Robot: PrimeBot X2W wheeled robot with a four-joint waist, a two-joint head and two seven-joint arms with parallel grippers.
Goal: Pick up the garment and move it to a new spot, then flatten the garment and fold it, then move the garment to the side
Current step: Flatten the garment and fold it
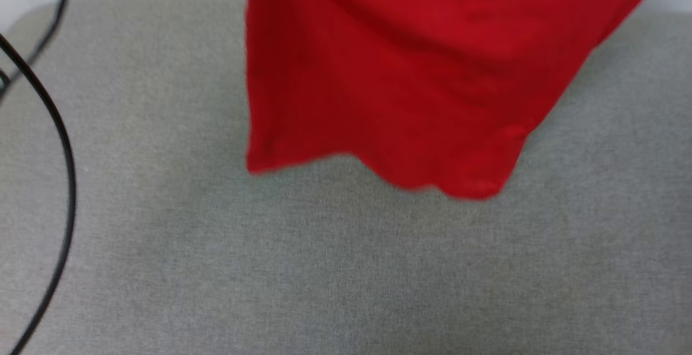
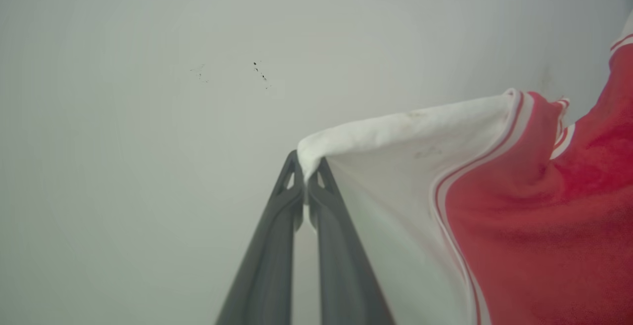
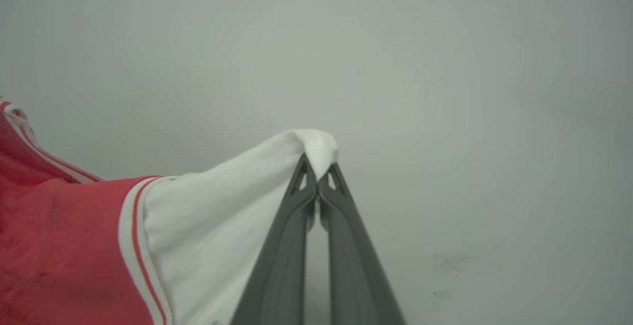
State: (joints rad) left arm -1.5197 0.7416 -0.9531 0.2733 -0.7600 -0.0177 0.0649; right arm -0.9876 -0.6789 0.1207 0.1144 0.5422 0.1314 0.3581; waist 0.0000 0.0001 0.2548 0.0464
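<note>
There, left claw (image 2: 307, 165) clamped on one sleeve (image 2: 395, 157), right claw (image 3: 319, 167) on the other sleeve (image 3: 222, 206) — shirt (image 1: 400, 85) hangs limp, light, floppy, so those wide-apart sleeve grips look right.

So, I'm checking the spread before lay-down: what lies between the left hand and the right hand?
The garment: left hand and right hand each pinch a white sleeve in the wrist views; its red body hangs between in the head view.
</note>
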